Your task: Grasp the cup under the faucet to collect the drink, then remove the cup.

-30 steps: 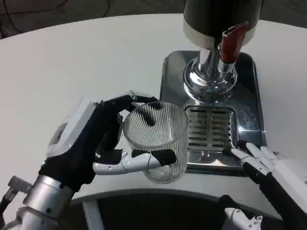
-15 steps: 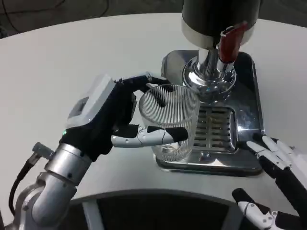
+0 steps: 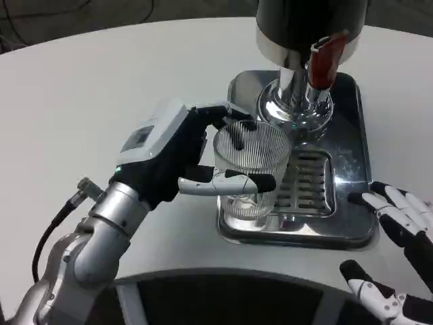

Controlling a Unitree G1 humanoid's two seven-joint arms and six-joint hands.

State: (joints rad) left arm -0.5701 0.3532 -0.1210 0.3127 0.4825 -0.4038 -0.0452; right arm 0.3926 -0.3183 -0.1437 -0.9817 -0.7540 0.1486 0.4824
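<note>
My left hand (image 3: 177,157) grips a clear ribbed glass cup (image 3: 251,166), fingers wrapped round its left side. The cup looks empty and sits over the left edge of the steel drip tray (image 3: 355,177), just left of the slotted grate (image 3: 308,181). The dispenser's chrome column (image 3: 295,101) rises behind it, with the red tap lever (image 3: 323,59) up and to the right of the cup. My right hand (image 3: 400,230) hovers at the lower right, off the tray's corner, fingers spread and holding nothing.
The dispenser's dark body (image 3: 308,24) overhangs the back of the tray. White round table (image 3: 101,101) spreads to the left and behind. The table's front edge curves just below the tray, with dark floor beneath.
My left hand has carried the cup up and to the right, from in front of the tray onto its left edge near the column. The right hand drifted slightly right and up.
</note>
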